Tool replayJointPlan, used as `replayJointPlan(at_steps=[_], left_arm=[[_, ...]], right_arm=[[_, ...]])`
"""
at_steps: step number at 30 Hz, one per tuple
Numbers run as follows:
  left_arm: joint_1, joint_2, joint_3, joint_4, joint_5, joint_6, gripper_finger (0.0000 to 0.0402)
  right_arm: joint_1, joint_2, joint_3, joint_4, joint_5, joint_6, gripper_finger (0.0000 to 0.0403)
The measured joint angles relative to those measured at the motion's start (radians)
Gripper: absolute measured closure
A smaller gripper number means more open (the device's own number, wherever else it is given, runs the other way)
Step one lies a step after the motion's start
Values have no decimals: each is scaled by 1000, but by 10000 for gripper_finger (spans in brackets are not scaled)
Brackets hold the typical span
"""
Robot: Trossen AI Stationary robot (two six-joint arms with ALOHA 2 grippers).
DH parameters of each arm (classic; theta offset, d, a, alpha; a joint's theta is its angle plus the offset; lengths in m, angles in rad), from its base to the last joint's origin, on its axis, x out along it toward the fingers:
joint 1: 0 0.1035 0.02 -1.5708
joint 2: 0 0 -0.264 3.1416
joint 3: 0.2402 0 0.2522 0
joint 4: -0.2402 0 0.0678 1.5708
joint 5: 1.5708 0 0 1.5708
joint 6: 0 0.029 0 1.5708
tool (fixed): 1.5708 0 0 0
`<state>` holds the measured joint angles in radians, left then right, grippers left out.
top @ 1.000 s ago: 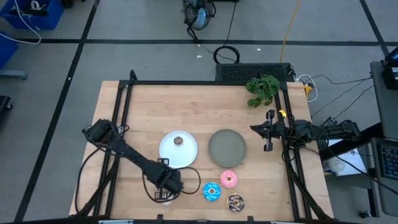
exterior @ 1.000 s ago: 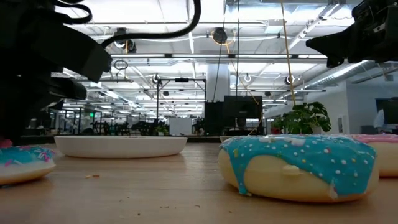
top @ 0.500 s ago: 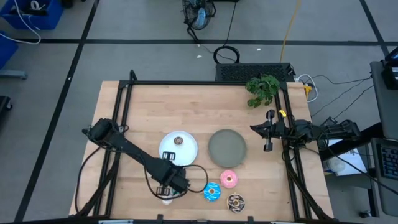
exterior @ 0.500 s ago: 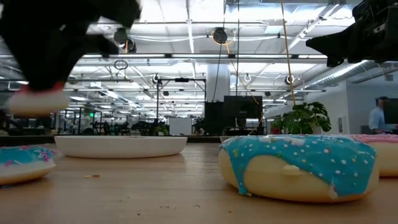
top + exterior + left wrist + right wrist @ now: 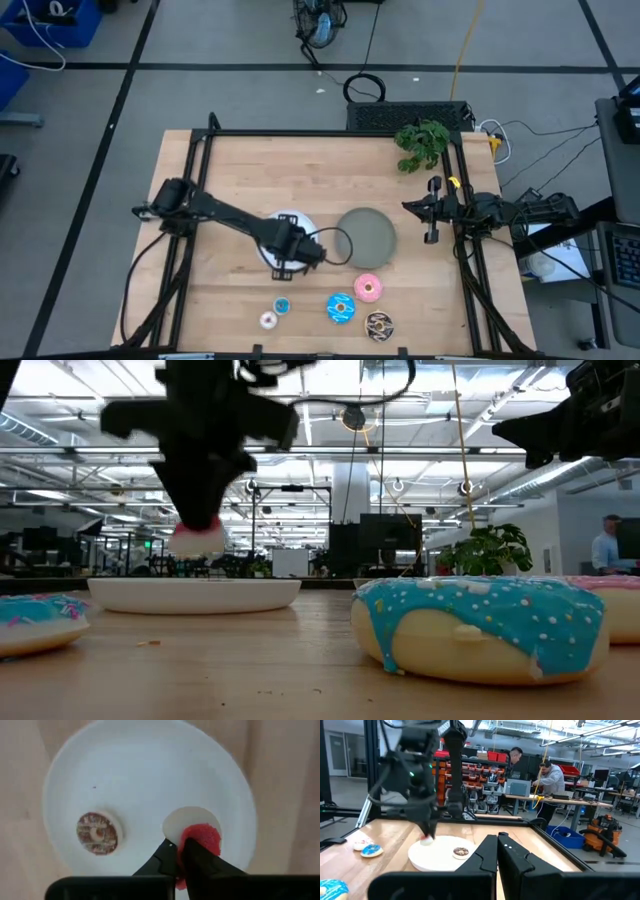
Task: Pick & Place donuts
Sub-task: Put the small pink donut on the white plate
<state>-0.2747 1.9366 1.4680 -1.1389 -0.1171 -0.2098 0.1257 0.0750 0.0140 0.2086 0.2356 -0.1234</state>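
Pale wood-plank table (image 5: 250, 170) inside a black metal frame. Landmark: round white plate (image 5: 268, 232), smooth and shallow, near table centre.

Left arm, dark and jointed, reaches from the table's left edge w/ its left gripper (image 5: 285, 262) above the plate's near rim. Wrist view: its two dark fingers are pressed together on a tiny red donut (image 5: 201, 838), red sugary top, pale flat underside, held above the plate, not touching it. Low view shows the same ring hanging clear above the plate rim (image 5: 195, 540).

On the plate, a tiny brown donut (image 5: 99, 833), flat w/ speckled sprinkles, lies apart from the held one.

Just right of the white plate: round grey plate (image 5: 366, 237), matte.

Right arm is parked at the table's right edge, well right of both plates; right gripper (image 5: 432, 236) has its fingers together, holding nothing.

Nearer the front edge than the white plate, on bare wood: tiny blue donut (image 5: 282, 305), and beside it a tiny white-pink donut (image 5: 268, 320). Further right along the front: larger blue donut (image 5: 341, 308) w/ glossy icing and sprinkles, pink donut (image 5: 368, 289) near the grey plate, brown sprinkled donut (image 5: 379, 324).

Green leafy plant (image 5: 421, 143) at the far right corner, well beyond the plate.

Two people (image 5: 547, 782) stand at benches in the room behind.
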Motion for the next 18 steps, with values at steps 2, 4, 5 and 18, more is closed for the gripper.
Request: replayJointPlan(at_steps=[2,4,5,18], left_arm=[[16,0,-36,8,6,6,371],[28,0,-72,8,31,2,370],[32,0,-90,8,40,-1,372],[38,-2,-193,79,57,-57,281]], right_arm=[[0,0,0,0,0,-10,403],[0,0,0,0,0,-21,403],[0,0,0,0,0,-21,403],[0,0,0,0,0,-20,403]])
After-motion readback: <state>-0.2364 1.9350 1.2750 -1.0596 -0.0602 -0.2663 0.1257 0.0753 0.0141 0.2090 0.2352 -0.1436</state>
